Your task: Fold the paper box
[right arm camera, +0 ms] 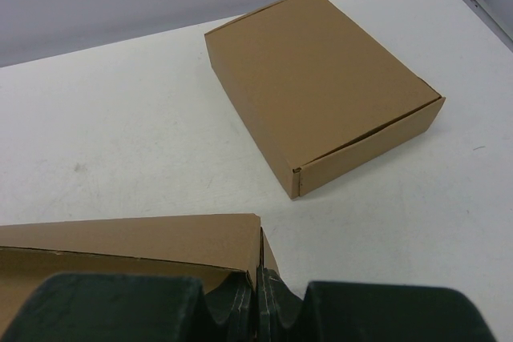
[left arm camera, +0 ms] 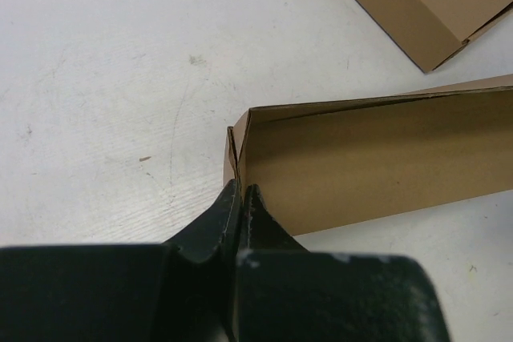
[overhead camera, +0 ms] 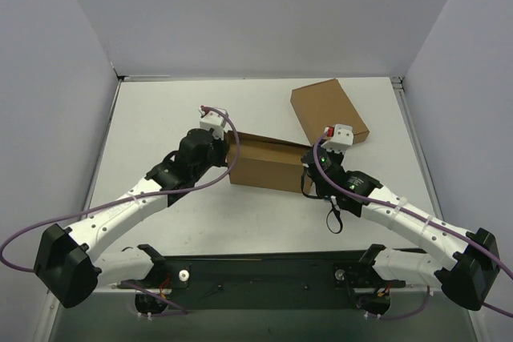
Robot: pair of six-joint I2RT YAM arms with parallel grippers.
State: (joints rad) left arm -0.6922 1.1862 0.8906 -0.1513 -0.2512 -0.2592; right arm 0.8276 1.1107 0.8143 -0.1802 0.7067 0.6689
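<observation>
Left gripper (left arm camera: 243,194) and right gripper (right arm camera: 260,278) are each pinching one end of the paper box (overhead camera: 260,162) at the middle of the table (overhead camera: 160,118). Its walls are standing, and the top apparently needs closing. A closed carton (overhead camera: 325,110) is lying near the far right corner.

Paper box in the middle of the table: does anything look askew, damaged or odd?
Nothing stands out. The paper box is half formed, walls up and top open, with the left gripper and right gripper each pinching an end; no tears show. The closed carton behind it lies turned at an angle, intact.
</observation>
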